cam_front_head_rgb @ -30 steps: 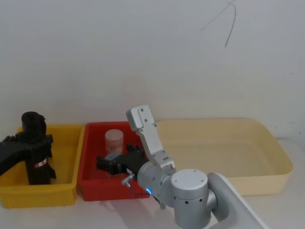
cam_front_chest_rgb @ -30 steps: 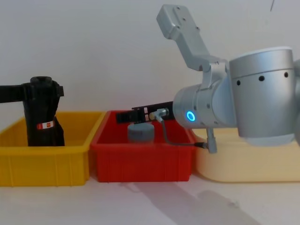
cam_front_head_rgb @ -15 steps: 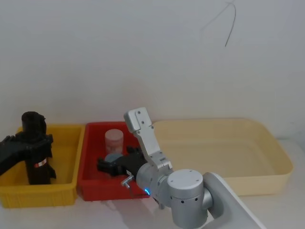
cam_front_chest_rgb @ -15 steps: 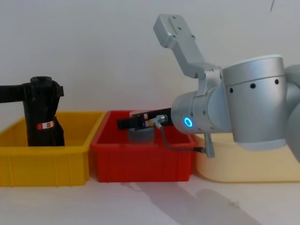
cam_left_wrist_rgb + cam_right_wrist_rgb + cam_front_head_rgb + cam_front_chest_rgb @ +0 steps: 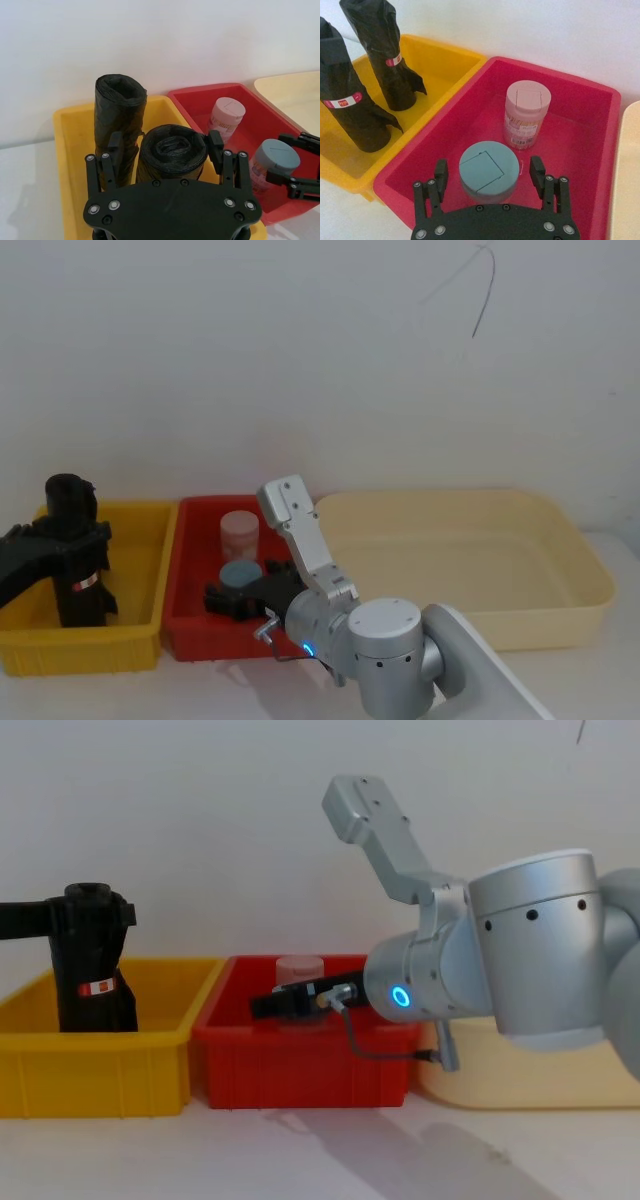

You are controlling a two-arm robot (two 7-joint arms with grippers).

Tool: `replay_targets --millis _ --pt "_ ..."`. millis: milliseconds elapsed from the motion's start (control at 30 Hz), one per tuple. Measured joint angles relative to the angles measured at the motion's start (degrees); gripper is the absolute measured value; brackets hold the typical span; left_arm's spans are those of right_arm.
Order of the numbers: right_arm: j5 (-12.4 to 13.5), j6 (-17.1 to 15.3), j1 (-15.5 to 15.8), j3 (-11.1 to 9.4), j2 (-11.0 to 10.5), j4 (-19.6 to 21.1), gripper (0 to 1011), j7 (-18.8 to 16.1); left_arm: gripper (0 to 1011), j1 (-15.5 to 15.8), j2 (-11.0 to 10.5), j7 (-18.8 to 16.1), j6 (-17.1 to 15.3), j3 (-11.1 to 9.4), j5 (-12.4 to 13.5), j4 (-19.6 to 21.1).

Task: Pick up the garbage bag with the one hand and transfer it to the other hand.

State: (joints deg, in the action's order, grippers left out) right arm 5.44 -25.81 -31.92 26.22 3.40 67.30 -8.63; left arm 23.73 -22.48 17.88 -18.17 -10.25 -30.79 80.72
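Left claw [image 5: 166, 145] spread wide around the garbage bag [image 5: 172, 162] near its top, apparently not squeezing; bag upright in yellow bin [image 5: 75, 130]. Right claw [image 5: 489, 170] open wide too, straddling blue-lidded jar [image 5: 485, 181] in red bin [image 5: 570, 145].

This looks like a robotics test lab, not a home or a shop. A bulky silver robot arm [image 5: 540, 950] with a glowing blue ring reaches over a plain white table [image 5: 150, 1150] set against a blank white wall [image 5: 250, 360]. Three plastic containers stand in a row on the table: a yellow bin [image 5: 130, 650], a red bin [image 5: 190, 640] and a wide cream tray [image 5: 560, 620]. They hold a few odd things, such as a rolled garbage bag [image 5: 68, 510] and a pink jar [image 5: 239, 532]
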Motion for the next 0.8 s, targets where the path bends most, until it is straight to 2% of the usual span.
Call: replay_targets --millis 100,233,567,600,667,800 --pt "-0.1 -0.1 -0.1 0.0 0.1 -0.4 1001 -0.1 999 0.0 0.0 0.0 0.0 0.0 0.0 0.0" --pt "-0.2 -0.2 -0.2 0.0 0.1 -0.6 972 -0.2 928 0.0 0.0 0.0 0.0 0.0 0.0 0.0" --pt "-0.4 -0.3 -0.3 -0.1 0.2 -1.1 710 -0.4 672 0.0 0.0 0.0 0.0 0.0 0.0 0.0" --pt "-0.4 -0.3 -0.3 -0.1 0.2 -1.1 684 -0.4 612 0.0 0.0 0.0 0.0 0.0 0.0 0.0" --pt "-0.4 -0.3 -0.3 -0.1 0.2 -1.2 648 -0.4 578 0.0 0.0 0.0 0.0 0.0 0.0 0.0" --pt "-0.5 -0.3 -0.3 -0.1 0.2 -1.2 646 -0.4 516 0.0 0.0 0.0 0.0 0.0 0.0 0.0"
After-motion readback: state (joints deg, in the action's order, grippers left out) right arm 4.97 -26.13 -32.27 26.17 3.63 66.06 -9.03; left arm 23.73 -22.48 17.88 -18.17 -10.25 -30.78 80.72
